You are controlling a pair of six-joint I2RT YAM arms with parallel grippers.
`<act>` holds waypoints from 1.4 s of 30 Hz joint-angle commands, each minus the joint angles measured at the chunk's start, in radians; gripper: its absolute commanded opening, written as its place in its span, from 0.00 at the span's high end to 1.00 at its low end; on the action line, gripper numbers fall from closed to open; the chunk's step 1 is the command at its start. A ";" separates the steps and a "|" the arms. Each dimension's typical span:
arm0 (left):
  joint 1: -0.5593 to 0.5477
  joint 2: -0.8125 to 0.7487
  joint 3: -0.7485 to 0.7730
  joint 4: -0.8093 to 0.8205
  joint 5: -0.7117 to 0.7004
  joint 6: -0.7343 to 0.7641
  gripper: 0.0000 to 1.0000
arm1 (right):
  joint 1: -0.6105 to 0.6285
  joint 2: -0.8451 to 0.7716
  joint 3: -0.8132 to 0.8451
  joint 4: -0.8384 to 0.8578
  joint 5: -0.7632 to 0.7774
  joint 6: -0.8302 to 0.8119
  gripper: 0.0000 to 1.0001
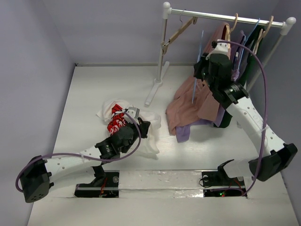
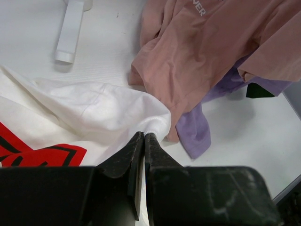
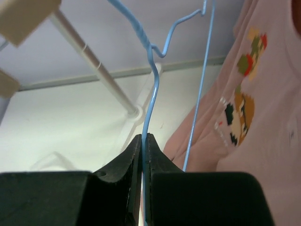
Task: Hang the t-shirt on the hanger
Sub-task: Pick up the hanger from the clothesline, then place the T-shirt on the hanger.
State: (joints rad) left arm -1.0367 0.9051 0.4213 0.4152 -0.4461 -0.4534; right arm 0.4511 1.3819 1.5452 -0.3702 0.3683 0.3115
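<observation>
Nearest me, the left claw [image 2: 143,136] is clenched on a white fold of the t-shirt [image 2: 94,113], cloth pinched between its jaws. The t-shirt lies crumpled on the tabletop [image 1: 94,84], left of centre, its red print partly showing. Just beyond that fold, the pink shirt [image 2: 207,52] and a lilac garment [image 2: 195,132] spill onto the tabletop.

Farther back and to the right, the right claw [image 3: 142,137] is raised by the rack [image 1: 225,16], grasping the hanger [image 3: 149,101] by its thin blue wire. From above, the wire runs down in front of the pink shirt, so its long axis stands nearly upright.

So the hanger is up and to the far right of the t-shirt, well apart. I judge that the two must meet in between, with the hanger lowered towards an opening in the t-shirt.
</observation>
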 commanded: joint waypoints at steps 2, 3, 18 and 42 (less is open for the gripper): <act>0.029 0.032 0.060 0.039 0.003 0.002 1.00 | -0.008 -0.156 -0.161 0.131 -0.074 0.070 1.00; 0.029 0.046 0.065 0.040 0.009 0.001 1.00 | 0.001 -0.179 -0.193 0.139 -0.097 0.081 1.00; 0.253 0.187 0.140 0.083 0.119 -0.004 1.00 | 0.327 -0.598 -0.638 0.079 -0.385 0.245 1.00; 0.415 0.287 0.257 0.108 0.282 0.002 1.00 | 0.376 -0.716 -0.749 -0.042 -0.664 0.273 1.00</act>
State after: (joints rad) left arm -0.6262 1.2156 0.6312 0.4782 -0.1825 -0.4473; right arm 0.8120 0.6586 0.7975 -0.4919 -0.2672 0.5816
